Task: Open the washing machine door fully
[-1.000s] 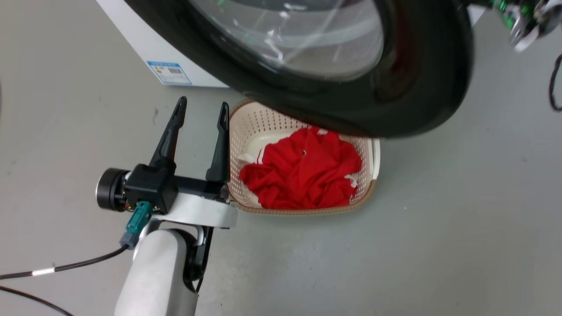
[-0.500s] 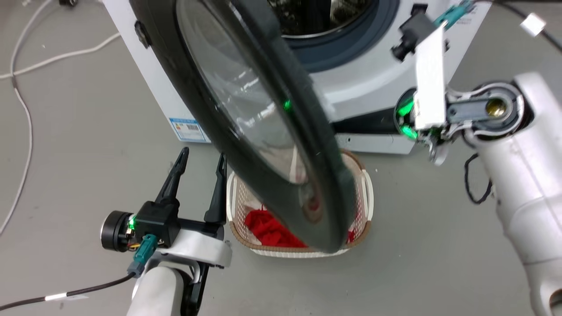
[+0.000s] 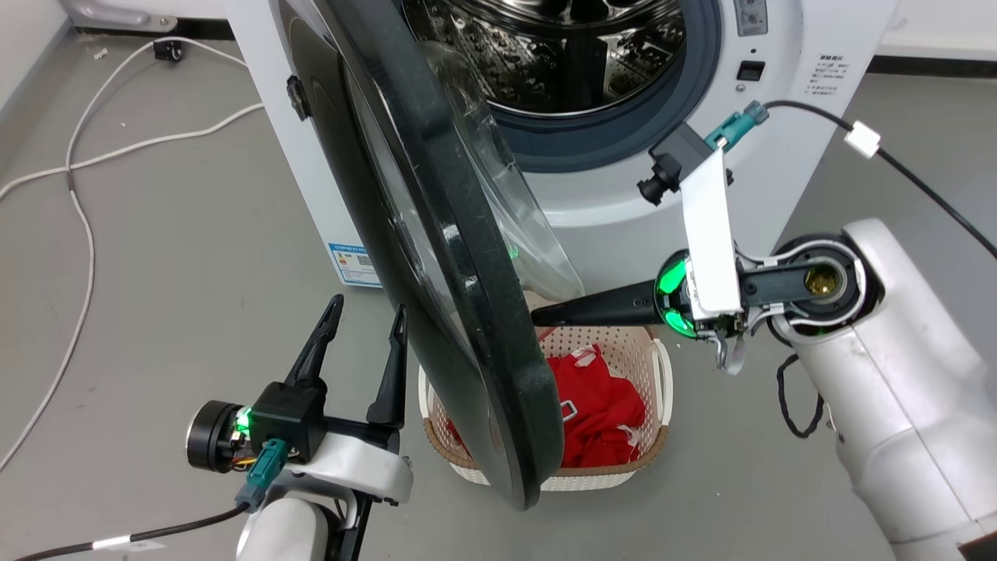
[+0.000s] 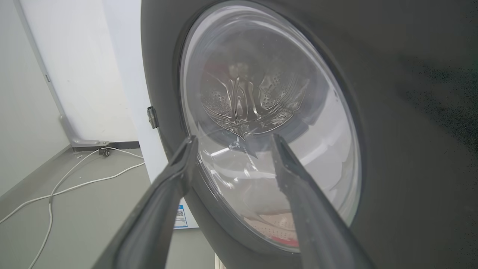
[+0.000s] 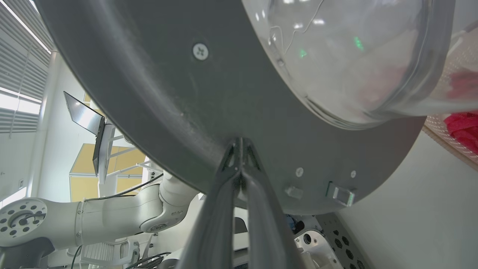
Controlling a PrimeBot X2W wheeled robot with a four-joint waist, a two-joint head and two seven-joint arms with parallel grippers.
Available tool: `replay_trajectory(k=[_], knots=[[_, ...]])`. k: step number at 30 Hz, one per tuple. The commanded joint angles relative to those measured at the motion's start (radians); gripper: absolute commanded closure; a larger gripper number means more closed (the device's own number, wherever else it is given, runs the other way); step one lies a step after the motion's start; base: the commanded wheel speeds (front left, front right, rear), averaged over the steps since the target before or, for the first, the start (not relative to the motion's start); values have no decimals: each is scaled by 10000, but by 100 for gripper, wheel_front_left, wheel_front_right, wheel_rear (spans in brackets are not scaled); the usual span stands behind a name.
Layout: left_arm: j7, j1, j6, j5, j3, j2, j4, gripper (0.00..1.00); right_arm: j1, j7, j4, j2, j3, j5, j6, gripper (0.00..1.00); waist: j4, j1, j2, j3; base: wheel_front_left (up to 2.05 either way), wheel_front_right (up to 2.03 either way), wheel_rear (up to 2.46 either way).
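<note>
Head view: whole picture has shifted, so camera moved. Washing machine door [image 3: 467, 312] now edge-on, about half open, over basket [image 3: 660, 374]; more of drum [image 3: 561, 54] exposed than before. Right gripper [image 3: 541, 316] reaches door's inner side.

Left wrist view: left gripper [image 4: 234, 139] spread wide, empty, facing door glass.

Right wrist view: right gripper [image 5: 239, 144] fingers pressed together, holding nothing, tips against door's inner face. Judgement: push works, and door must swing further left.

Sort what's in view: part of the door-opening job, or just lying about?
Job:
washing machine door, partly open
right gripper, jaws shut, tips at the door's inner face

Lying about:
laundry basket
red cloth in it
white cable on the floor
left gripper, jaws open, holding nothing
</note>
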Motion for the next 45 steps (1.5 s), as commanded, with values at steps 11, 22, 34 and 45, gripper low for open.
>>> replay_trajectory(k=[11,22,34,45], knots=[[-25,203,28,-6,25,1,-6,0,1389,-1612,-569,194,-1081,147,-3,100,-103,2,0,-247,0,0,0],[-25,384,137,-33,304,0,14,0,3951,-4530,-1988,389,-3697,1139,-2,47,-591,2,0,-430,0,0,0],[-24,563,157,-4,647,4,83,0,6996,-9230,-3080,1080,-5718,-55,-2,0,-830,2,0,-651,0,0,0],[-25,583,173,-35,829,1,124,0,7868,-13308,-3198,967,-5521,-4876,-3,0,-1057,2,0,-712,0,0,0]])
